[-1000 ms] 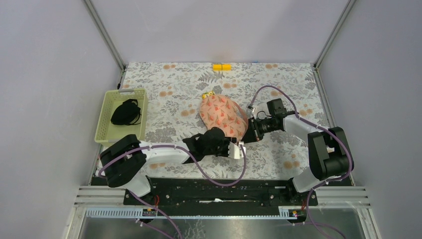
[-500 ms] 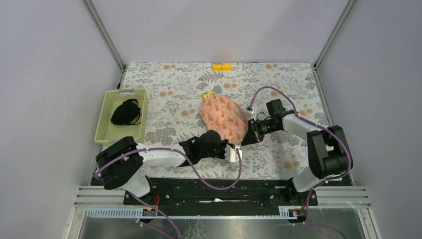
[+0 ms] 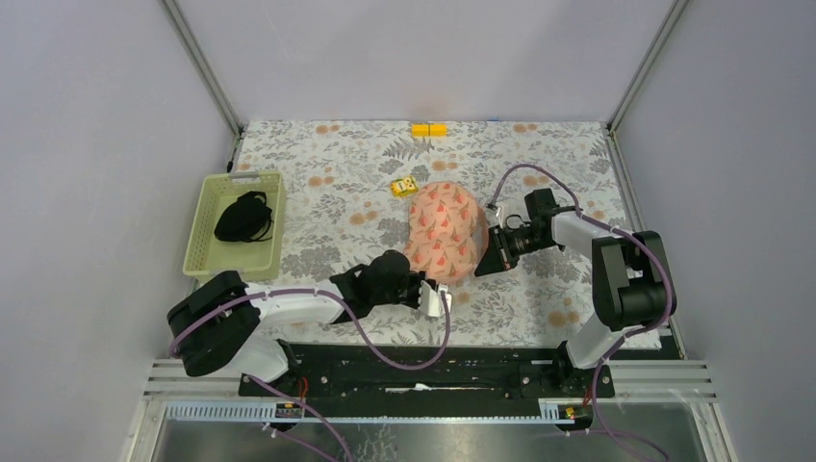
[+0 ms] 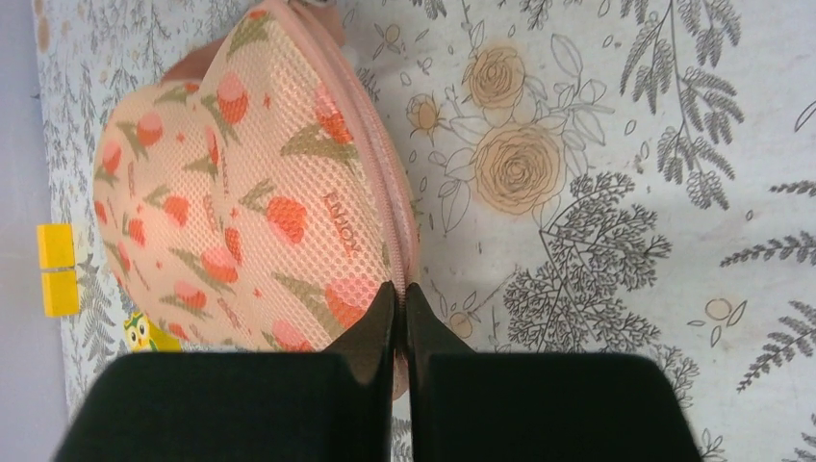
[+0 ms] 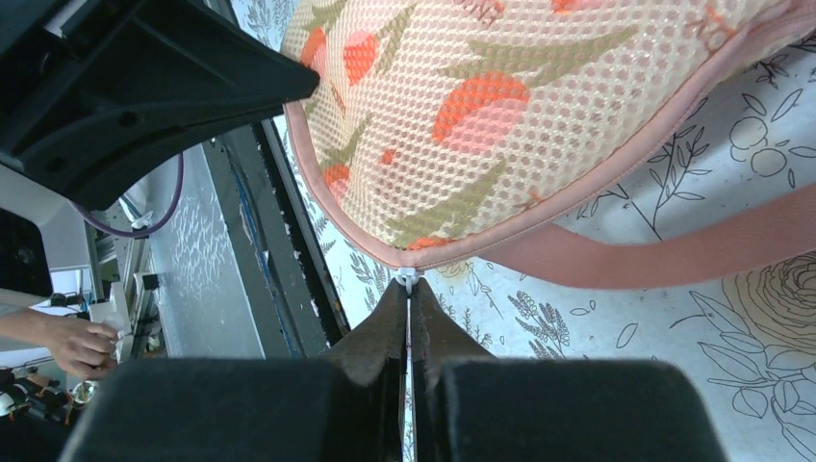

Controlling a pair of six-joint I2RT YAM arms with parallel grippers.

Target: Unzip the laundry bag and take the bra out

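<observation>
The laundry bag (image 3: pixel 443 229), a salmon mesh pouch with red-orange motifs, lies right of the table's centre. My left gripper (image 3: pixel 435 289) is at its near edge. In the left wrist view the gripper (image 4: pixel 399 289) is shut on the pouch's (image 4: pixel 241 183) piped zip rim. My right gripper (image 3: pixel 481 267) is at the pouch's near right edge. In the right wrist view it (image 5: pixel 409 287) is shut on the white zip pull (image 5: pixel 408 278) below the pouch (image 5: pixel 500 106). A plain pink band (image 5: pixel 674 252) shows beside the rim. The bra is hidden.
A pale green basket (image 3: pixel 207 252) at the left holds a black garment (image 3: pixel 242 217). A small yellow item (image 3: pixel 403 186) lies just left of the pouch's far end. A yellow block (image 3: pixel 429 129) sits at the far edge. The table's front rail (image 5: pixel 260 231) is close to my right gripper.
The pouch has slid to the right, away from the small yellow item. My left arm has drawn back towards the near left, and my right gripper has moved right with the pouch.
</observation>
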